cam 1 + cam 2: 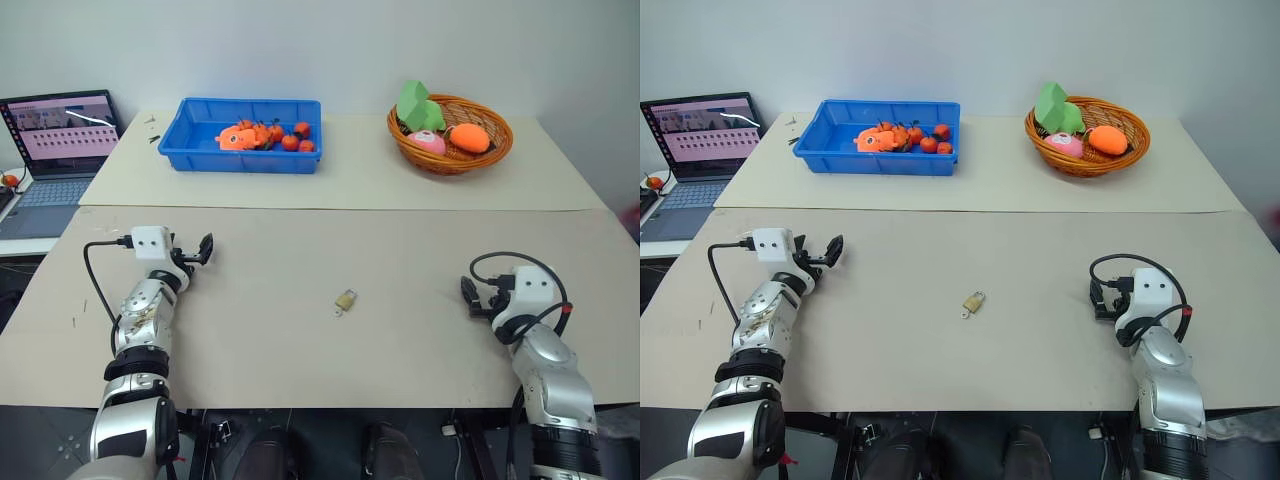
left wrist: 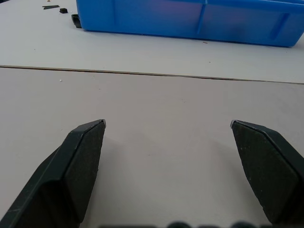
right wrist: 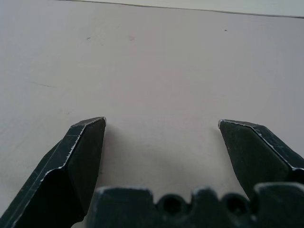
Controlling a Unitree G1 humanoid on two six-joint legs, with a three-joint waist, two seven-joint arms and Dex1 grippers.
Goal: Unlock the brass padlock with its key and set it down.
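Observation:
The brass padlock (image 1: 346,299) lies flat on the beige table near its middle, between my two arms. A tiny silvery bit, seemingly the key (image 1: 339,311), shows at the padlock's near-left end; I cannot tell whether it sits in the lock. My left gripper (image 1: 196,250) hovers well to the left of the padlock, open and empty, and faces the blue bin (image 2: 190,23) across bare table. Well to the right of the padlock, my right gripper (image 1: 470,296) is open too. Nothing lies between its fingers (image 3: 85,152).
A blue bin (image 1: 240,158) with small orange and red toys stands at the back left. A wicker basket (image 1: 450,165) holding green, pink and orange toys stands at the back right. An open laptop (image 1: 60,130) sits off the table's left side. A seam crosses the table.

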